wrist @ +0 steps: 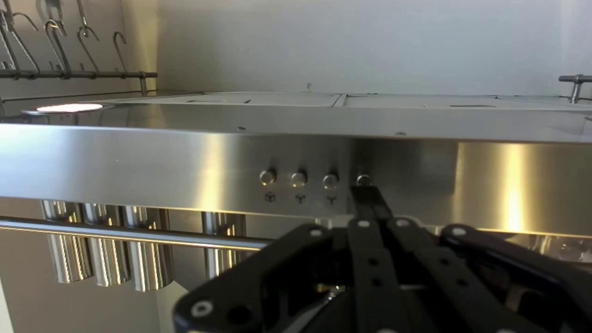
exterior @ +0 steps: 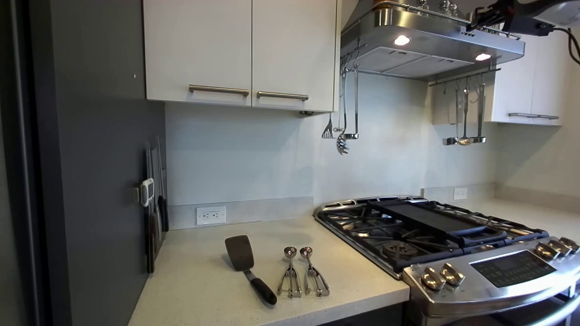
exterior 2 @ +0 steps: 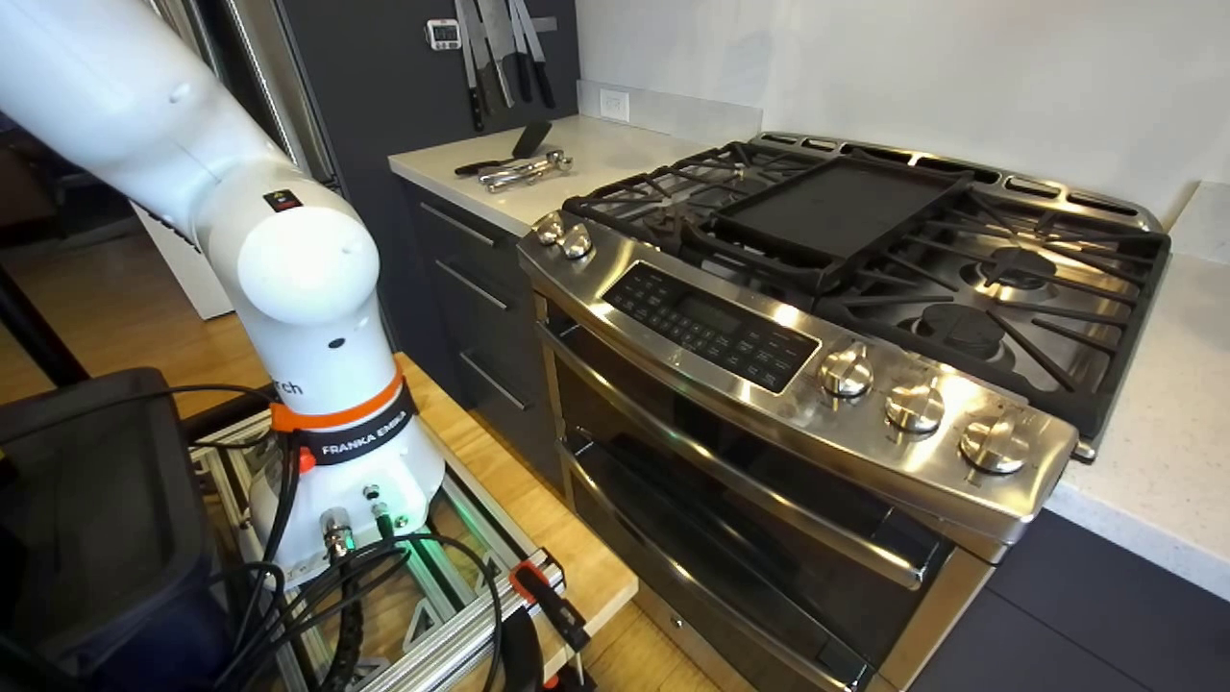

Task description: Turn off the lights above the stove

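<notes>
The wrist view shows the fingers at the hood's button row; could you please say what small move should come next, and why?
I'd probably push the closed fingers gently toward the hood, pressing the rightmost button in the wrist view: their tips appear right at its edge, though contact is unclear, and both hood lights glow in an exterior view.

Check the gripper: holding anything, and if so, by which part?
Nothing is held: the gripper is shut, with nothing visible in its grip. In the wrist view it sits at the rightmost hood button, contact unclear.
</notes>
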### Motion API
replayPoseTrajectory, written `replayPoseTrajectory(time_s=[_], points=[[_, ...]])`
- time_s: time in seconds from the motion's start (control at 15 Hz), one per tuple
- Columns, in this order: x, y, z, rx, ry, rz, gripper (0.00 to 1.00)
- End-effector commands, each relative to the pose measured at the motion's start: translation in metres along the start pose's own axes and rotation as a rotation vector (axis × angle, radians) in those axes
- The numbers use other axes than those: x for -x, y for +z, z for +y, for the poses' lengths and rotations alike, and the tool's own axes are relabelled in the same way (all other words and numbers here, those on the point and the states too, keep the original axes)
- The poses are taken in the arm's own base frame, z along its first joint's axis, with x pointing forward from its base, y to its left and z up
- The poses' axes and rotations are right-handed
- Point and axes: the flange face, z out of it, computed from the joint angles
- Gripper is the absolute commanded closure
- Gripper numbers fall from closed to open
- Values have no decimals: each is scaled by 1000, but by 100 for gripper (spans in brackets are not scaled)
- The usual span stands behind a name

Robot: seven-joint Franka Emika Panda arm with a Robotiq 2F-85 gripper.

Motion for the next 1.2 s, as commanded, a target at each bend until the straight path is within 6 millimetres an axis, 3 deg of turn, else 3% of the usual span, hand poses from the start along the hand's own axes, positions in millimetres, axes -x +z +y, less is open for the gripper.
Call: replayPoseTrajectory(time_s=[0.0,1.13], points=[[-4,4,6,-10,-12,14,100],[4,14,6,-56,13,6,100]])
